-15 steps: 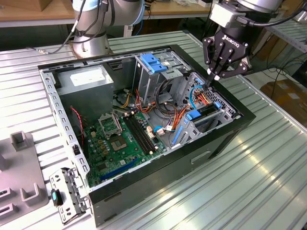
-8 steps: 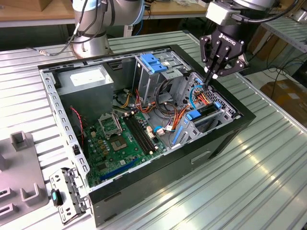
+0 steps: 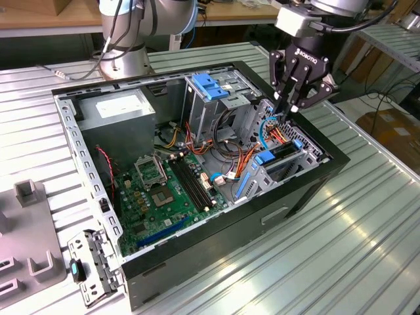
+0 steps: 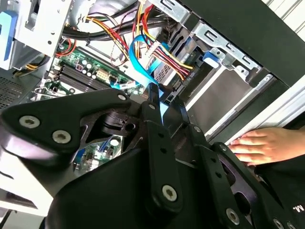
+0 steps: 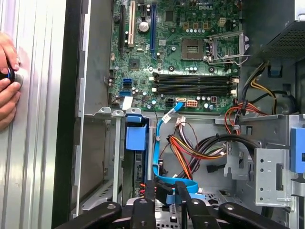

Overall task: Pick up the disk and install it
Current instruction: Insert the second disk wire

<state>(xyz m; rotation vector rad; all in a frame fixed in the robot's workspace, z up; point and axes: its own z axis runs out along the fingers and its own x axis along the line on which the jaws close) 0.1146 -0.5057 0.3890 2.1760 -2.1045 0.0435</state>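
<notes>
Exterior view: gripper (image 3: 291,105) hangs over the far corner of the open case (image 3: 315,180), at the exterior view's right, fingertips down among the cables (image 3: 279,134) above the drive bay. Jaws drawn close together, tips nearly meeting; cannot tell whether they pinch a cable or connector.

Disk (image 3: 283,152) sits in the bay just below the jaws, standing on edge in the slot, blue rail end (image 3: 264,157) facing the board. Not held by the gripper.

Second wrist view: gripper (image 4: 159,102) fingers (image 4: 153,95) converge right at a blue flat cable (image 4: 138,59) and a small dark connector (image 4: 169,98). Disk (image 4: 224,93) shows its dark edge just beyond the tips, a blue tab (image 4: 212,59) at its end. A person's hand (image 4: 259,145) rests on the table beside the case, off to the side of the jaws.

First wrist view: gripper (image 5: 164,193) fingers close together over the blue cable (image 5: 156,152), which loops under them. Blue rail (image 5: 135,138) stands beside the jaws in the bay. Motherboard (image 5: 176,52) lies well beyond the tips. Hand (image 5: 7,78) rests outside the case wall, touching a small round knob.

Bare blue bracket (image 3: 211,86) sits on the upper cage, well apart from the jaws.
</notes>
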